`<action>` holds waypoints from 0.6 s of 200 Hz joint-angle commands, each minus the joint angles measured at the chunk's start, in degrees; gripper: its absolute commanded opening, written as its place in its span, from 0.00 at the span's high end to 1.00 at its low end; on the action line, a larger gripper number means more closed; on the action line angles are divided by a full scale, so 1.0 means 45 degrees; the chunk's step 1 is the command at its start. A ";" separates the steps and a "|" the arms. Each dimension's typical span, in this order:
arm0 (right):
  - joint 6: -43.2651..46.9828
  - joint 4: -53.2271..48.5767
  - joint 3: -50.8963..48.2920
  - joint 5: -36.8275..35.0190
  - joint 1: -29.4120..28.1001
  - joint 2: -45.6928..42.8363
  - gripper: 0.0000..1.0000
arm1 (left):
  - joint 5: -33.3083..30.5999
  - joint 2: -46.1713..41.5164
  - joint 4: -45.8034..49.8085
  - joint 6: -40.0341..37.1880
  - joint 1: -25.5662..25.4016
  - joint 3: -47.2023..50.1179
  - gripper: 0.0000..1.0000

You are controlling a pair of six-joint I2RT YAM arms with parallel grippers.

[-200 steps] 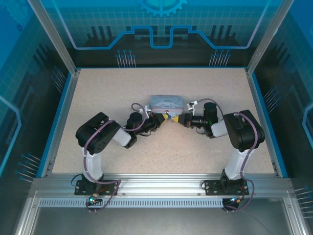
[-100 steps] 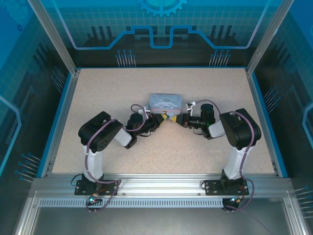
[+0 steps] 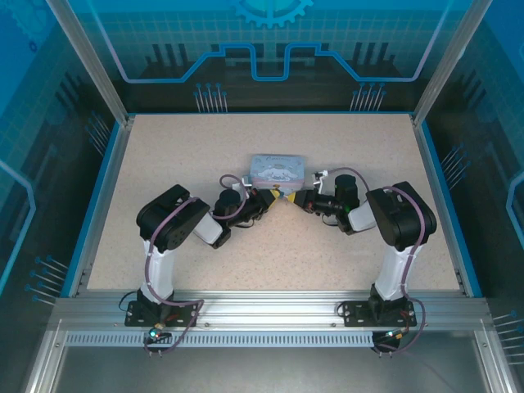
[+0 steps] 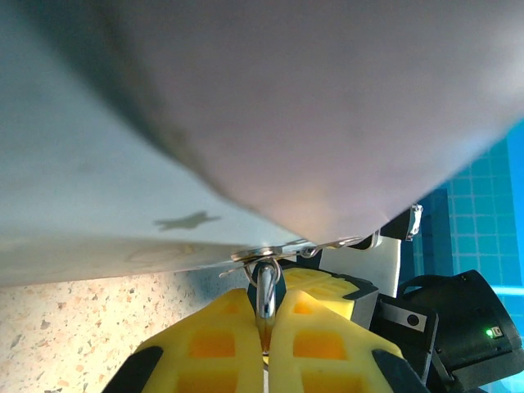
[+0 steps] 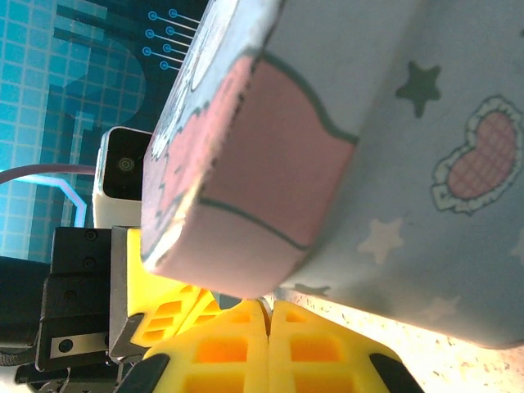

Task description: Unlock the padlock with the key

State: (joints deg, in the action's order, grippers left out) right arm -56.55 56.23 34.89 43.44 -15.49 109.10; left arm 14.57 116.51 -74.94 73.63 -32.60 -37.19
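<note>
Yellow fingers of the left gripper (image 4: 264,311) are clamped on a small silvery piece hanging at the near edge of the pale blue tin (image 3: 277,168). We take it for the padlock (image 4: 264,282), looped through the tin's latch. Just beside it, the right gripper (image 5: 268,319) has its fingers pressed together; whether the key sits between them we cannot tell. We judge the lock not yet opened: inserting and turning remain. We read no writing; the tin bears stars, a heart and a pink cartoon patch.

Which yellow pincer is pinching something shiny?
The left pincer: a silvery metal piece sticks out between its shut fingers. The right pincer has shut fingers with nothing visible between them.
</note>
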 commanded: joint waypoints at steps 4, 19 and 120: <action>0.0155 0.1191 0.0179 0.0930 -0.1266 -0.0602 0.97 | 0.3276 0.0240 -0.1135 0.0279 -0.1369 -0.0796 1.00; 0.0297 0.0887 0.0069 0.0790 -0.1277 -0.0893 0.97 | 0.3217 0.0242 -0.1117 0.0269 -0.1390 -0.0812 1.00; 0.0354 0.0955 0.0675 0.1085 -0.0907 0.0054 0.97 | 0.3636 -0.0227 -0.0968 0.0264 -0.1406 -0.0439 1.00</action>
State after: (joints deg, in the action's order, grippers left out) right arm -56.12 54.65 34.09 43.00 -16.14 108.05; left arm 14.96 117.19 -75.18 73.63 -32.62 -37.89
